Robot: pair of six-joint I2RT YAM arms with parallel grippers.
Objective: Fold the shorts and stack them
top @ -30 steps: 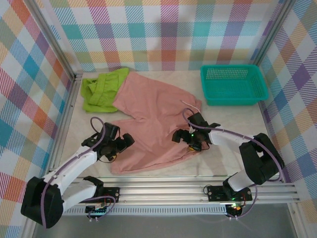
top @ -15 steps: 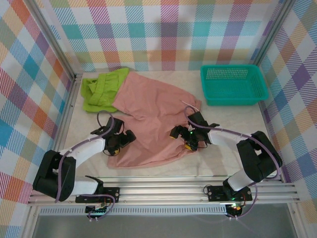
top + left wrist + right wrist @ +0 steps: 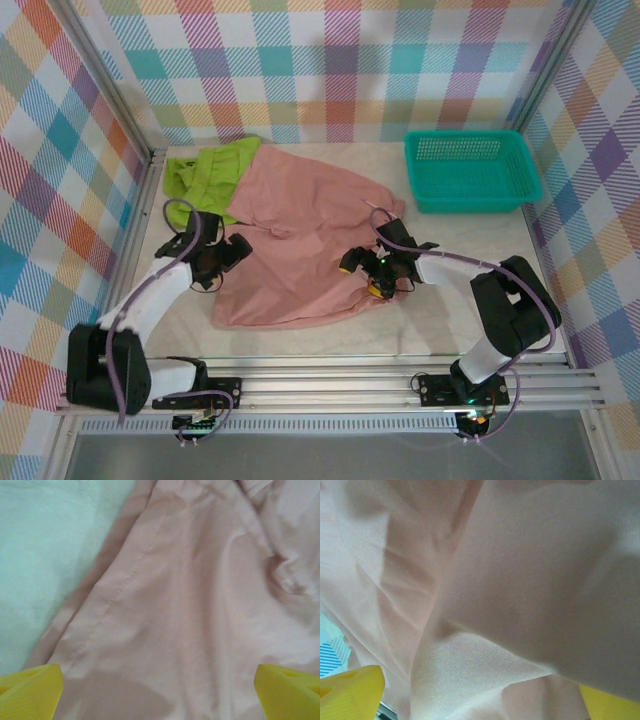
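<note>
Left claw [image 3: 220,264] — above pink shorts, right claw [image 3: 371,276] — at pink shorts [image 3: 300,225]

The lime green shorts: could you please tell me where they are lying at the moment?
In the top external view, the lime green shorts lie bunched in the far left corner of the table, against the far left edge of the pink shorts.

You see the pale bench [image 3: 455,240] carrying the salmon pink shorts [image 3: 300,230] spread across its middle, the lime green shorts [image 3: 205,180] bunched at the far left touching them, and a teal mesh basket [image 3: 475,200] at the far right.
</note>
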